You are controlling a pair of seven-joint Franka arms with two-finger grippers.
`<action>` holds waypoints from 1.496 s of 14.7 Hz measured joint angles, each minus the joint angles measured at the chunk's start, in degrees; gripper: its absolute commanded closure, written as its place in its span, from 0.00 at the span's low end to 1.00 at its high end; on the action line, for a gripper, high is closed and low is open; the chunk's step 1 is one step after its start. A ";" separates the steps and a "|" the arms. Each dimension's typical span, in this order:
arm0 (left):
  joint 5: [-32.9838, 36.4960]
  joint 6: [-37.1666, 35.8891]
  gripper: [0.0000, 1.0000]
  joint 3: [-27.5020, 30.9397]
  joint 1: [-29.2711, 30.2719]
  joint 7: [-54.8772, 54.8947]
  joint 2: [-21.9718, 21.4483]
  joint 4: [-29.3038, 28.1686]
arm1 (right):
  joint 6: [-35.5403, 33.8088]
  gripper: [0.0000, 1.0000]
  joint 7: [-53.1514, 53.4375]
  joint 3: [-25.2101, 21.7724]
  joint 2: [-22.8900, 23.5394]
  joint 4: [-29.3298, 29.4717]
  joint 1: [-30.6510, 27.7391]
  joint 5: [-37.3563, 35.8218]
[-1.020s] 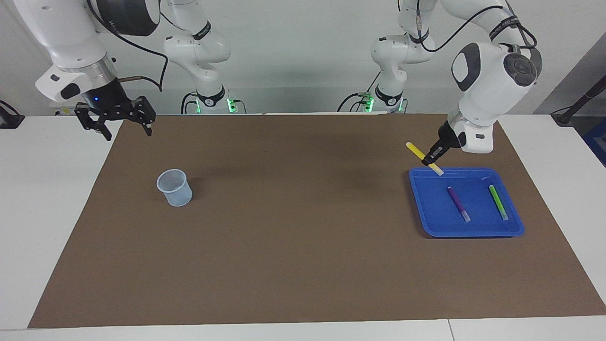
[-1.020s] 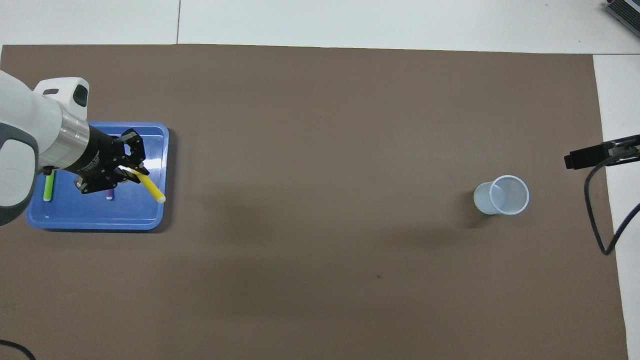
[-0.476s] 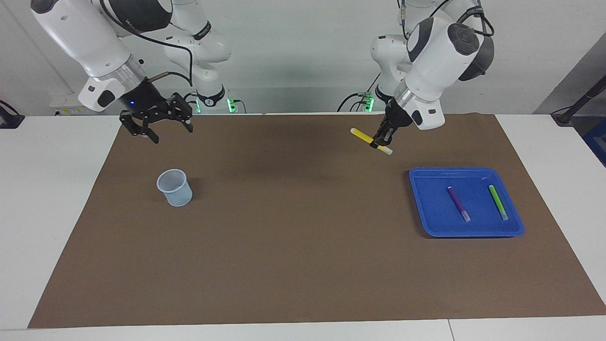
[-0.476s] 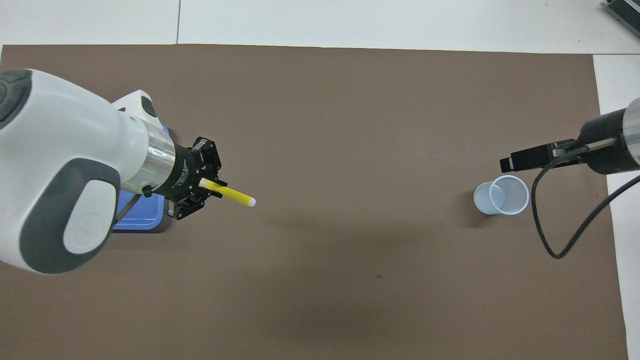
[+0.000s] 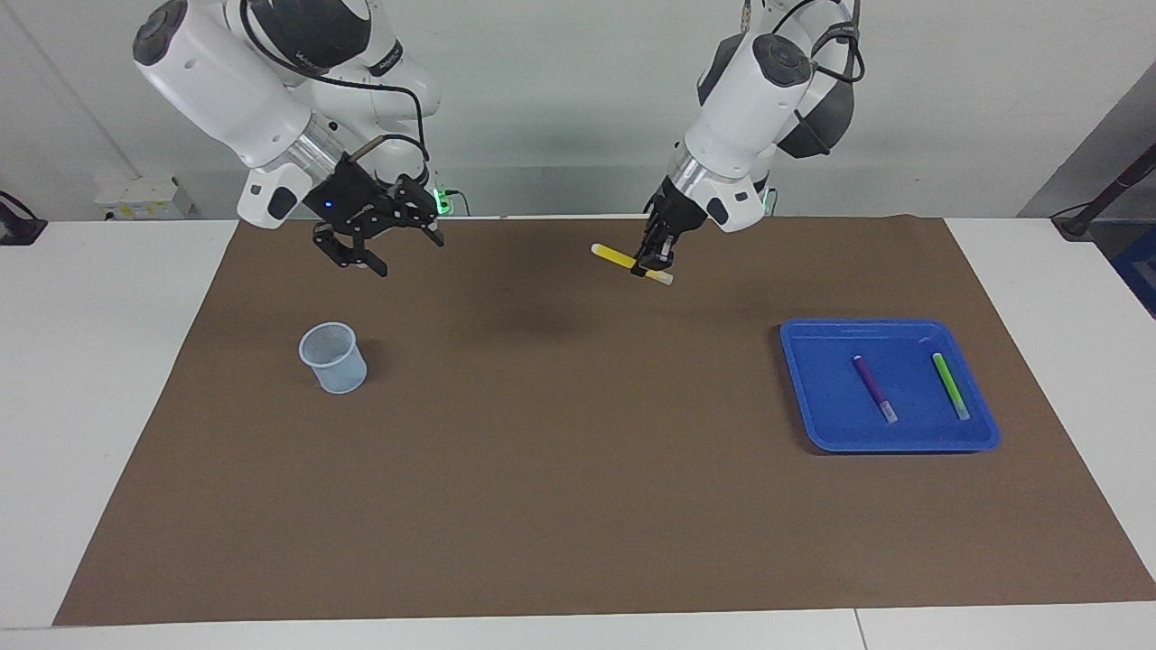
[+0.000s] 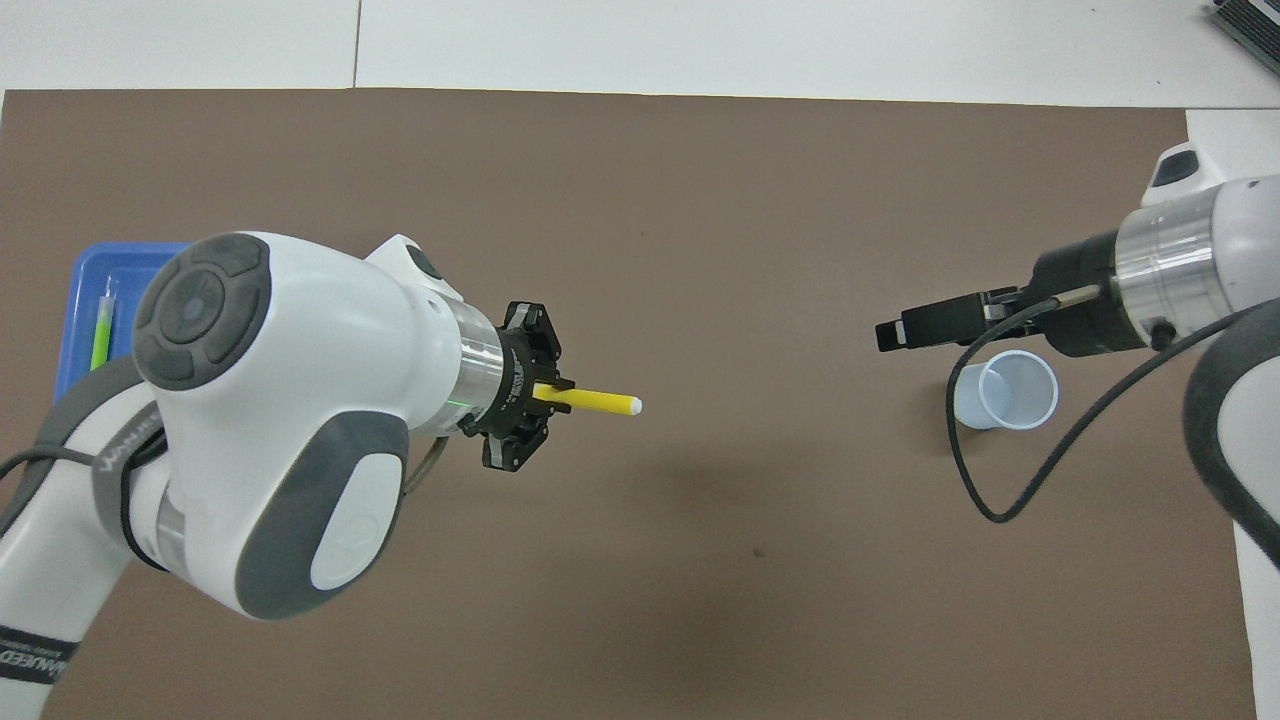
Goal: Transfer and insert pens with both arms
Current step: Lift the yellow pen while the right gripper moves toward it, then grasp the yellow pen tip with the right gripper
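Left gripper (image 5: 652, 262), black, two-finger, pinches the thin yellow pen (image 5: 629, 263) near its pale cap end; the pen is held roughly level in the air over the brown mat (image 5: 578, 506), mid-width of the surface, yellow end pointing toward the right arm's end.

Right gripper (image 5: 384, 242), black, fingers spread wide and holding nothing, hangs over the mat close to the pale translucent plastic cup (image 5: 333, 357), which stands upright at the right arm's end. Nothing lies on the mat between cup and held pen.

Shallow blue plastic tray (image 5: 817, 397) sits at the left arm's end. In it lie the purple pen (image 5: 874, 387) and the bright green pen (image 5: 950, 385), side by side, apart, pale caps pointing away from the robots.

In the overhead view the left arm's white body covers most of the tray; only one corner and the green pen show.

Writing: grey band on the left arm reads partly "WANWEED", uncertain. Other band lettering cannot be read.
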 measured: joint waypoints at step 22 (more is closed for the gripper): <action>-0.86 21.02 1.00 0.16 -8.25 -23.65 0.06 -3.23 | 7.71 0.69 0.05 3.85 2.14 -3.24 5.88 10.57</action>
